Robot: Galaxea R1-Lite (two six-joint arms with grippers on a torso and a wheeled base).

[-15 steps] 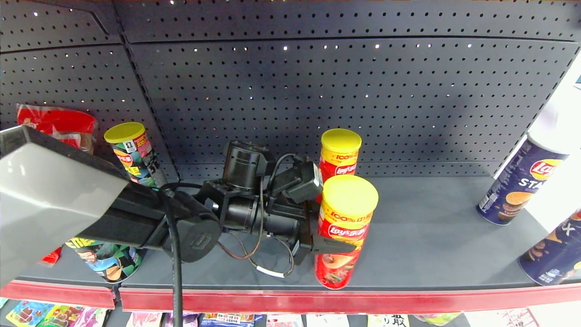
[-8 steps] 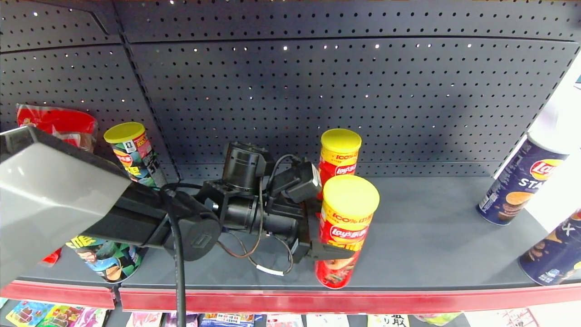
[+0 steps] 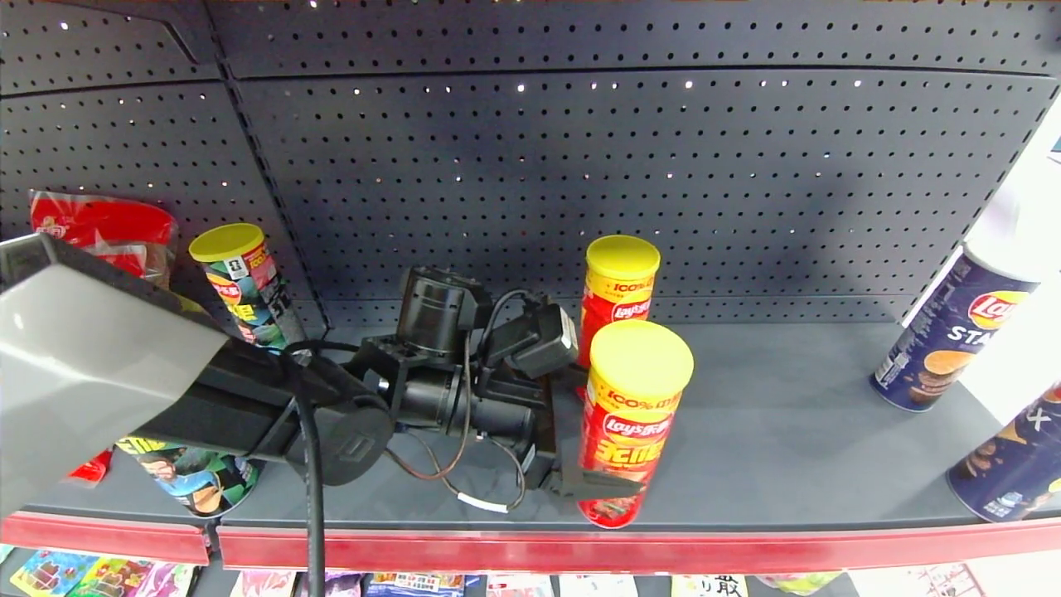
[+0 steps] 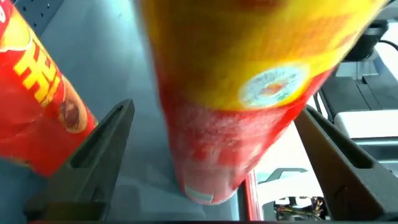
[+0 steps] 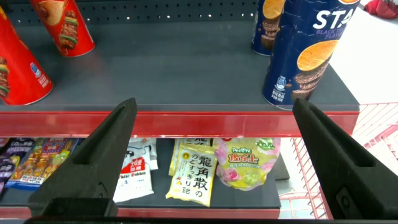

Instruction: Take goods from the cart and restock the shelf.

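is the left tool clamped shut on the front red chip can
No, the left tool holds its fingers clear of the red chip can on both sides, with shelf showing in the gaps.

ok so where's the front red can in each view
Head view: the front can stands upright mid-picture, near the shelf front edge.
Left wrist view: it is the big can between the open left gripper fingers, with a gap on each side.
Right wrist view: it is the nearer red can, cut off at the picture's edge.
Shared landmark: the back red can, just behind it.
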